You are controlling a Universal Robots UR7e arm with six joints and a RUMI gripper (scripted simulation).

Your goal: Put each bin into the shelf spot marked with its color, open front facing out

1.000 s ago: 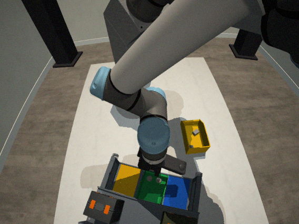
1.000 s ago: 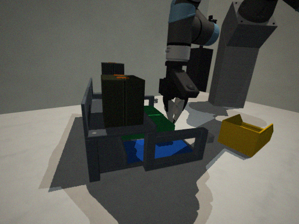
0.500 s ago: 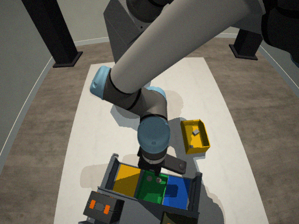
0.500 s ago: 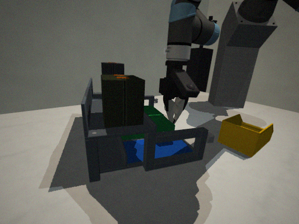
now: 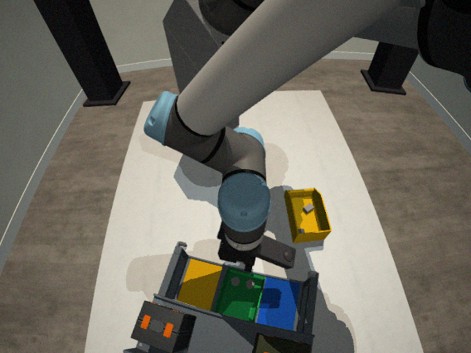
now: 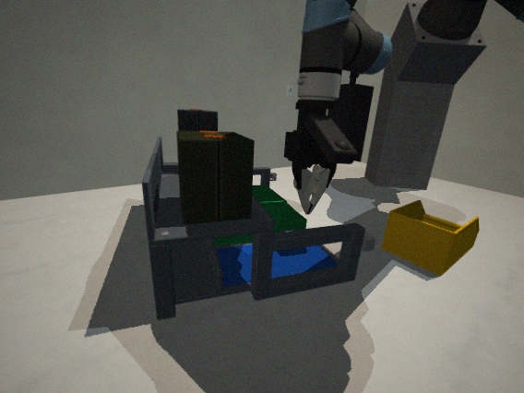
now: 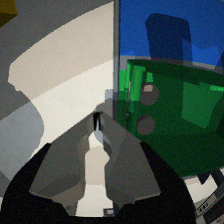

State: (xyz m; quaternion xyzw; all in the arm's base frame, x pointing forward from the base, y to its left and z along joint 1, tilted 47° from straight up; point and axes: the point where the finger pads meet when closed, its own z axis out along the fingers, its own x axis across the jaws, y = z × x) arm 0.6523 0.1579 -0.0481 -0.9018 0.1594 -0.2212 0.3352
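Top view: green bin seated in middle slot of shelf, between yellow mark on left and blue mark on right; two round parts visible inside. Gripper just outside shelf's front edge, above table, jaws pressed fully together, nothing held. Likely step: green placement done or being nudged home; yellow next. Yellow bin on table, right of gripper, well apart from jaws, small part inside. Next move calls for opening jaws, travelling right, gripping a bin wall.
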